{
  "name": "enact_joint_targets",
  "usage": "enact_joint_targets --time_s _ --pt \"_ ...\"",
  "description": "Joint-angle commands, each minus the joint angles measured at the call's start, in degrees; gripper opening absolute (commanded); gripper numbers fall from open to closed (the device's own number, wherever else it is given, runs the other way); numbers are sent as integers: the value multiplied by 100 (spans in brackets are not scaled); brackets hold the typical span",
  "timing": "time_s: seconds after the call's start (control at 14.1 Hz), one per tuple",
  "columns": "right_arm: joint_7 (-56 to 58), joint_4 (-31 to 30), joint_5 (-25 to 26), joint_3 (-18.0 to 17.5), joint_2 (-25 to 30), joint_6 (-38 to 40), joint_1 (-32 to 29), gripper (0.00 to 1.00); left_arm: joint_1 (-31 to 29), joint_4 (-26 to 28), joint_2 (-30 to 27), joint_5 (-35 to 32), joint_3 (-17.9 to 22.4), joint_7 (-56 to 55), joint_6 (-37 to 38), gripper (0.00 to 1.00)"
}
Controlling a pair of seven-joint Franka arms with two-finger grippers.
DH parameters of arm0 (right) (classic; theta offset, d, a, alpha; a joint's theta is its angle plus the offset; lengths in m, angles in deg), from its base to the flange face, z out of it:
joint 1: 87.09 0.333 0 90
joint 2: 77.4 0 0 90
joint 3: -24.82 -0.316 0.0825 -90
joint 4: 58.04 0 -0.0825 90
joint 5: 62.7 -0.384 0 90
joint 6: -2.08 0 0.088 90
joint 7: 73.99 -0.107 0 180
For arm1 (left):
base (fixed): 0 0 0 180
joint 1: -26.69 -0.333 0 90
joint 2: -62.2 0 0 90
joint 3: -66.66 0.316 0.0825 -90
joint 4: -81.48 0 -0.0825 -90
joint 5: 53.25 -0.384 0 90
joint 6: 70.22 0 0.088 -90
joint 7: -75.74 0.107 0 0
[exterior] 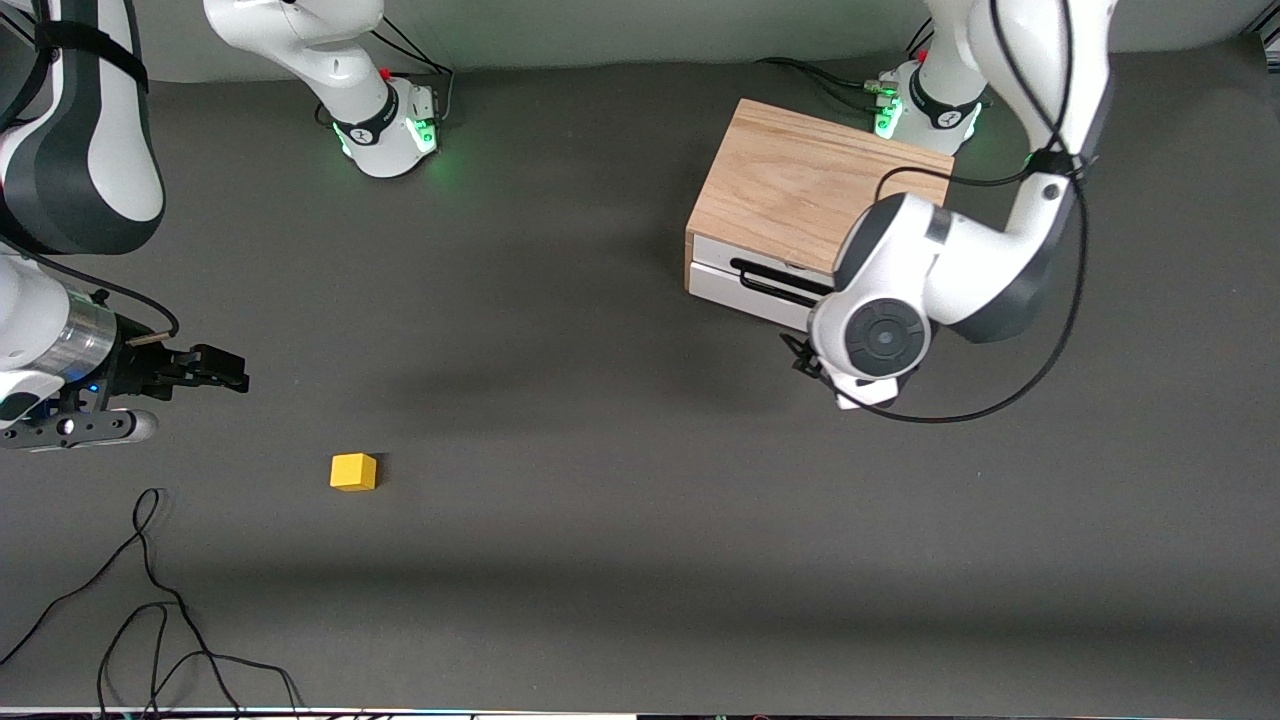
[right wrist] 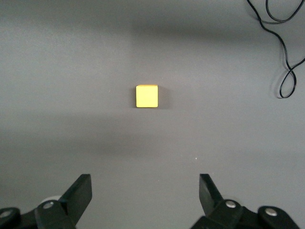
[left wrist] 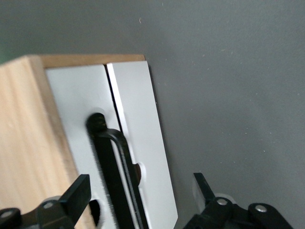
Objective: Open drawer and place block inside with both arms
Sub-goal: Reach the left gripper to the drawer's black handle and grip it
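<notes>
The light-oak box (exterior: 810, 180) stands near the left arm's base, and its white drawer (exterior: 715, 285) is shut. The black wire handle (left wrist: 114, 176) runs across the white front (left wrist: 138, 119). My left gripper (left wrist: 143, 191) hovers open in front of the drawer, the handle lying between its spread fingers (left wrist: 78, 191) without being gripped. In the front view the left wrist (exterior: 880, 335) hides part of that gripper. The yellow block (exterior: 353, 471) sits alone on the mat toward the right arm's end. My right gripper (exterior: 232, 372) hangs open and empty above the mat, short of the block (right wrist: 147, 96).
Loose black cables (exterior: 150, 600) curl on the mat near the front camera at the right arm's end, also seen as a cable loop (right wrist: 286, 71) in the right wrist view. Dark grey mat (exterior: 600, 450) lies between block and box.
</notes>
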Motion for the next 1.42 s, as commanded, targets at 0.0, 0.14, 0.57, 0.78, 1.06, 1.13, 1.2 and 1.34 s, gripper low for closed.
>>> enact_joint_targets --time_s 0.0,0.14,0.57,0.78,1.06,1.13,1.2,1.34 --pt "-44 132 -51 -6 -85 14 -16 100 63 70 152 23 33 -174 -44 95" --pt "-61 150 -51 -6 -85 14 2 100 72 263 232 31 24 -34 -122 92" --pt "-17 141 -43 -6 -67 57 72 100 81 510 294 40 -64 -34 -509 57" --pt "-26 168 -43 -6 -58 66 72 100 108 466 268 31 -64 -42 -518 0" --pt "-43 159 -43 -6 -41 75 90 100 55 361 224 -12 -55 -34 -684 0" --pt "-35 159 -43 -6 -32 75 90 100 55 326 224 -39 -55 -34 -764 0" --pt "-26 167 -51 -15 -32 75 90 100 63 239 232 -48 -55 -34 -825 0" --pt "-43 176 -51 -15 -32 66 90 100 55 2 241 -161 -38 -25 -844 0"
